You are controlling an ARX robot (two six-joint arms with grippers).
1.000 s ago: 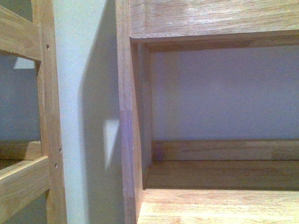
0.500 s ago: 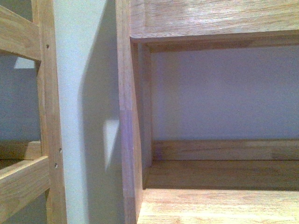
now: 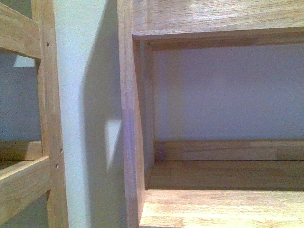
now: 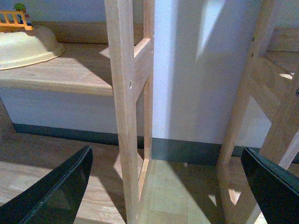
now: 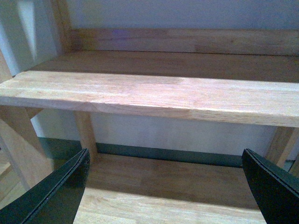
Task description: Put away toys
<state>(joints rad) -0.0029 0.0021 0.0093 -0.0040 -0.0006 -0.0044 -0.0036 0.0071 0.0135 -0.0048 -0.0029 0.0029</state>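
Two pincers, left pincer (image 4: 163,186) and right pincer (image 5: 163,186), spread, empty; grainy wooden shelf (image 5: 154,93), glossy cream bowl (image 4: 25,46).

Two wooden shelving units stand side by side against a pale wall: one at the left (image 3: 45,114), one at the right (image 3: 130,118). The right unit shows two shelf boards, an upper (image 3: 213,16) and a lower (image 3: 223,206). On the left unit's shelf (image 4: 60,74) sits one cream-coloured bowl-shaped toy (image 4: 25,44) with one small orange fence piece (image 4: 14,19) on top. Two dark gripper fingers appear in each wrist view, one pair per arm.
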